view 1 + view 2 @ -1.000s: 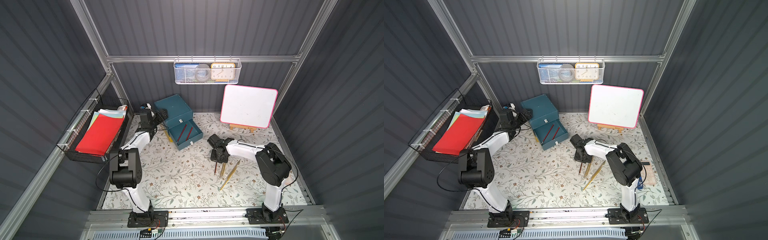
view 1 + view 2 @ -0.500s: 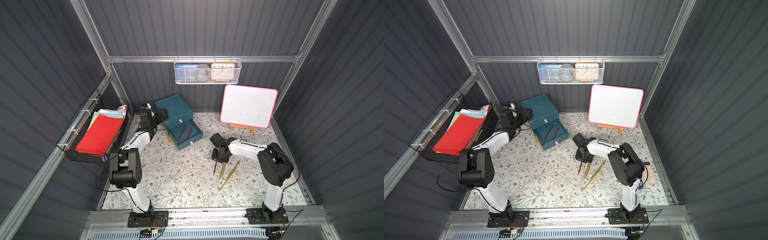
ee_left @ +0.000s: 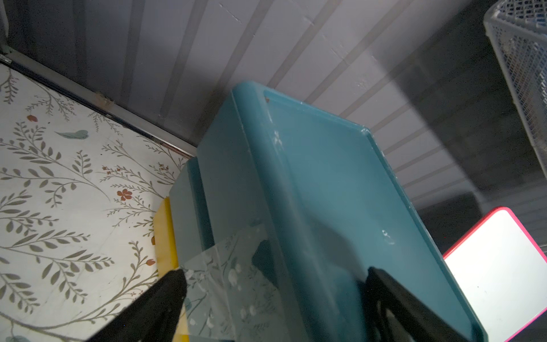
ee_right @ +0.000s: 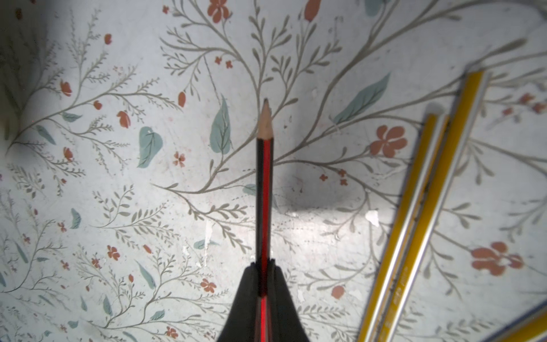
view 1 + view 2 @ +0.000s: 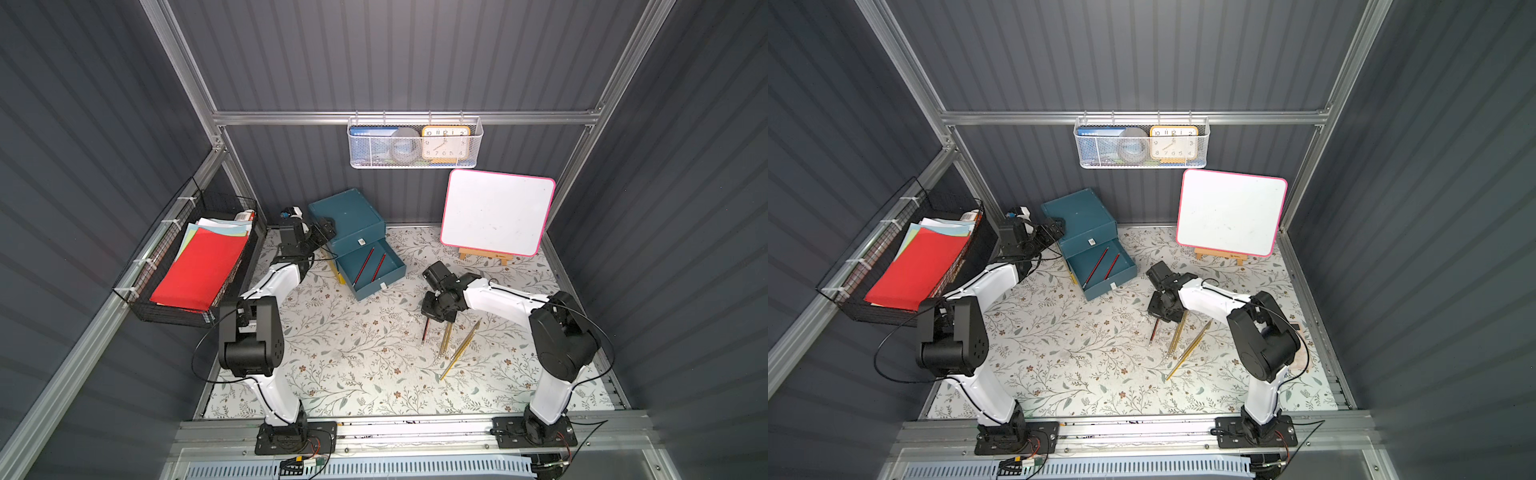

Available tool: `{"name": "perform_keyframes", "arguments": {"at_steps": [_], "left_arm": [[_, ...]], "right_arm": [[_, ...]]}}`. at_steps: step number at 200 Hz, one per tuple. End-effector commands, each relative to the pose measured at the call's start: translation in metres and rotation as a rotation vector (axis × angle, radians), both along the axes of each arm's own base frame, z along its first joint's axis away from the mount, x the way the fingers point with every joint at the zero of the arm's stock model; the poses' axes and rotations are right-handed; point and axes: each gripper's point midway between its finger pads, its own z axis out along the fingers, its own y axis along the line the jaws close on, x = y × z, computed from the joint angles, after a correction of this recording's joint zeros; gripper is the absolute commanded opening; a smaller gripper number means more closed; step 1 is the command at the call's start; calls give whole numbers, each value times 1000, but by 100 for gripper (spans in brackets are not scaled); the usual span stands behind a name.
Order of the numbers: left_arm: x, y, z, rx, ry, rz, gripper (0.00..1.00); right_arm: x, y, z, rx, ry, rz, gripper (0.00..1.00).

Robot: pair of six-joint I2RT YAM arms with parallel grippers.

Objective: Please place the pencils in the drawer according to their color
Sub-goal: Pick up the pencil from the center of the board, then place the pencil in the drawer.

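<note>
Three dark red wooden pencils with black stripes can be counted. One striped pencil (image 4: pixel 264 183) is in the right hand (image 4: pixel 263 266), whose two black fingers are closed narrow on its shaft. Its sharpened end, bare light wood with a dark lead, sticks out in front of the fingers over the flower-patterned counter (image 5: pixel 332 340). It points toward the back of the counter.

The two other striped pencils (image 5: pixel 365 264) lie nearly parallel, a little apart, on the floor of the one open drawer (image 5: pixel 380 286). This drawer belongs to the teal plastic drawer cabinet (image 5: pixel 345 214) at the back left of the counter. One closed drawer front is above it.

The gold-yellow pencils (image 5: pixel 446 340) lie loose on the counter just beside the right hand. They are long, with a pale stripe along the side, and some touch each other. At least three are there; the exact number I cannot tell, because they overlap.

The left hand (image 3: pixel 275 274) stands wide at an upper corner of the cabinet, with one finger beside the side wall and one over the top. Whether the fingers press the cabinet I cannot tell.

One small yellow block (image 3: pixel 165 231) lies against the foot of the cabinet. One pink-framed whiteboard (image 5: pixel 496 212) stands on a wooden easel at the back right.
</note>
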Motion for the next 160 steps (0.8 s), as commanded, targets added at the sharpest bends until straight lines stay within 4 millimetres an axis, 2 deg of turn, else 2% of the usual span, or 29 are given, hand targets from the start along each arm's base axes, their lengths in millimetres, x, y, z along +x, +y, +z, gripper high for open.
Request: {"name": "perform_keyframes", "arguments": {"at_steps": [1,48,94,160], "left_arm": [[-9,-4,-15,14,68,-15,100],[-9,-4,-19,13,75,-17,100],[-10,-4,-20,15,76,-18,100],[-9,-5,-20,8,74,-21,100]], "right_arm": [[0,6,17,52,-22,6,0],[12,25,62,161,-91,15,0],[33,48,111,259,-168,29,0],[76,93,150,374,-238,36,0]]}}
